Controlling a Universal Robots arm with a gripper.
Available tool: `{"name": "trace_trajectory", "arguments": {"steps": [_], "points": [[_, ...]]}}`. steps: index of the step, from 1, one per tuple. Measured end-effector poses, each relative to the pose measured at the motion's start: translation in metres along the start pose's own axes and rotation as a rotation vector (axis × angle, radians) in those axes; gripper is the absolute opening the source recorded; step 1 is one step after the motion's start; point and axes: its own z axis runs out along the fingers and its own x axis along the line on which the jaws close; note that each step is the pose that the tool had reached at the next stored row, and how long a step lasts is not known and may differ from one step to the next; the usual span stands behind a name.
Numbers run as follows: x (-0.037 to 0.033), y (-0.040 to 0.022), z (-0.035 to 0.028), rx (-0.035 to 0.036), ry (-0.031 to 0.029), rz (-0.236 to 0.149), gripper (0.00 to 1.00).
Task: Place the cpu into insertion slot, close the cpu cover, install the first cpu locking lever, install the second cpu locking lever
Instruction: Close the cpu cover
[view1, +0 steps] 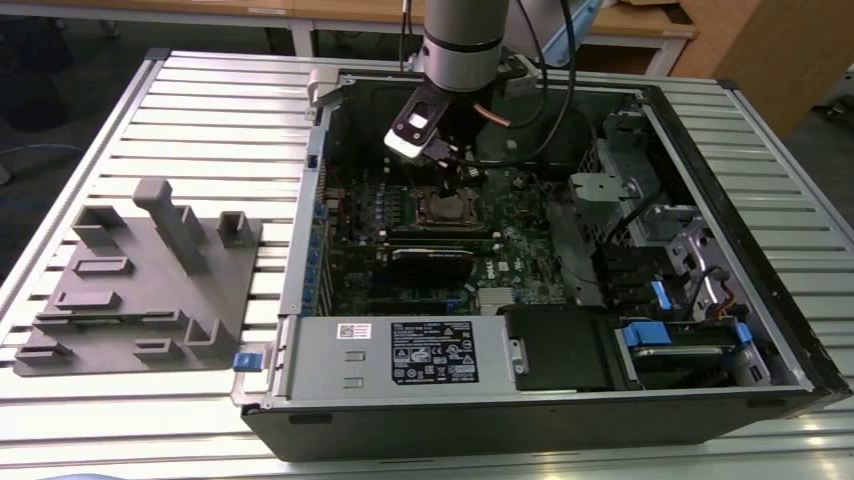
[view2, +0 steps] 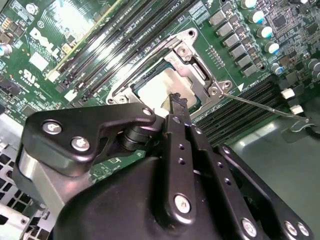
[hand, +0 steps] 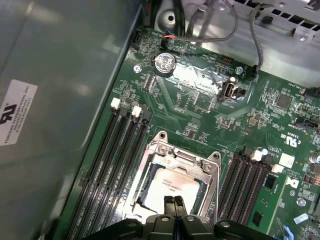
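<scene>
The cpu (hand: 169, 184) lies with its dull silver top up in the insertion slot (hand: 160, 136) on the green board. The cpu cover (hand: 212, 161), a thin metal frame, lies flat around the chip. My gripper (hand: 174, 201) hovers just over the chip's near edge, shut, its two black fingertips (view2: 177, 101) pressed together with nothing between them. In the second wrist view the cpu (view2: 152, 90) shows inside the cover (view2: 197, 64), and a thin wire locking lever (view2: 260, 105) runs out from the socket's corner. In the exterior view the gripper (view1: 446, 186) hangs above the cpu (view1: 447, 208).
The open computer case (view1: 787, 330) lies on a slatted table. Black memory slots (hand: 112, 150) flank the socket. A long black card (view1: 430, 265) sits below it, a labelled metal box (view1: 400, 350) in front, drive bays (view1: 661, 335) at the exterior view's right. A grey fixture (view1: 147, 280) stands outside at the left.
</scene>
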Motion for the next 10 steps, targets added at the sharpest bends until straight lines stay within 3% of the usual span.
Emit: {"name": "trace_trajectory", "arguments": {"steps": [6,10], "points": [[0.0001,-0.0002,0.0001,-0.0002,0.0006,-0.012,0.11],[0.0001,-0.0002,0.0005,-0.001,0.0039,-0.081,0.11]]}}
